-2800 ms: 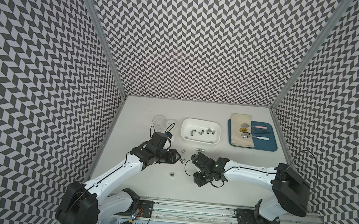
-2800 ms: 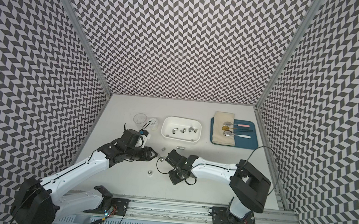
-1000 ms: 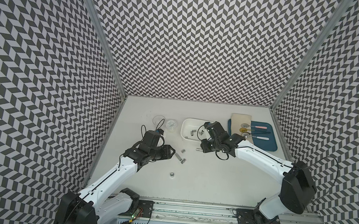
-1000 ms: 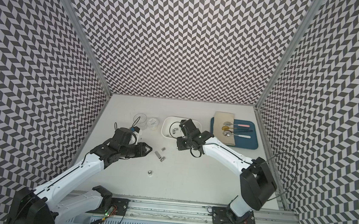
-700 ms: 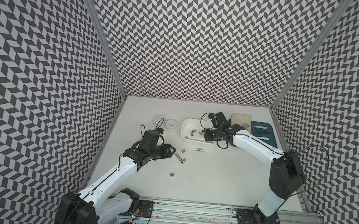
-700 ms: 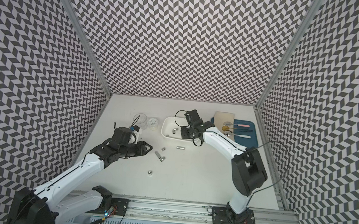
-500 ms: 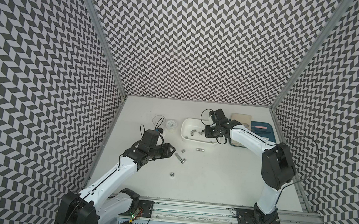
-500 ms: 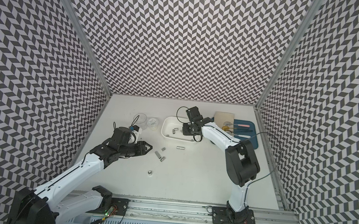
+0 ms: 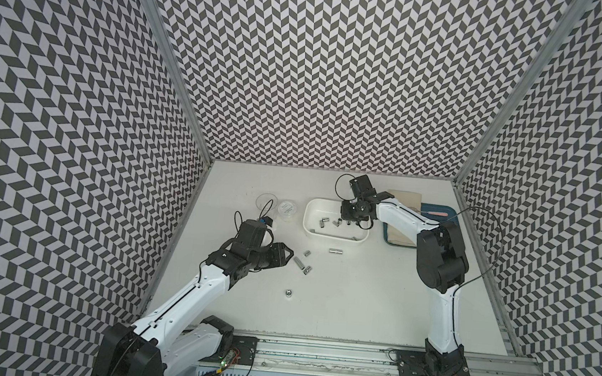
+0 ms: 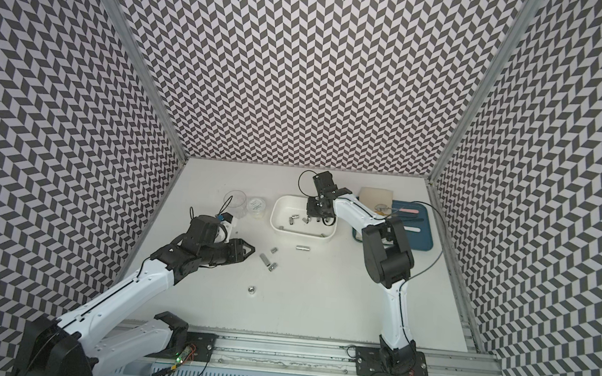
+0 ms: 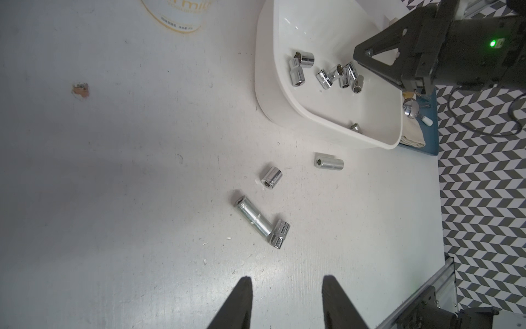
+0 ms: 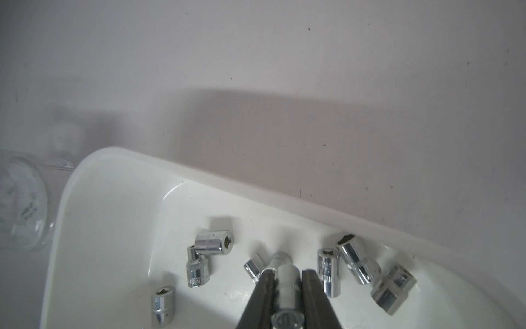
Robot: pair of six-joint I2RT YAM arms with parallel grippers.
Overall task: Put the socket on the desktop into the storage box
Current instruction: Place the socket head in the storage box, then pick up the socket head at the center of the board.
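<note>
My right gripper (image 12: 286, 273) is shut on a chrome socket (image 12: 287, 275) and hangs low inside the white storage box (image 12: 256, 190), above several loose sockets (image 12: 212, 242) on its floor. In both top views it sits over the box's far right part (image 9: 349, 219) (image 10: 315, 216). On the desktop in front of the storage box (image 9: 332, 238) lie several sockets: one (image 9: 336, 251) near the rim, a small cluster (image 9: 300, 262), and a single one (image 9: 288, 292) nearer the front. My left gripper (image 11: 286, 280) is open and empty, just short of the long socket (image 11: 252, 218).
Two clear cups (image 9: 265, 202) (image 9: 287, 210) stand left of the storage box. A blue tray (image 9: 449, 215) with a beige cloth (image 9: 404, 200) and spoons lies to its right. Chevron walls close three sides; a metal rail (image 9: 315, 350) runs along the front.
My right arm carried its socket from the front middle of the desktop up and back, to over and into the storage box. The left gripper pulled back slightly, then stayed still.
</note>
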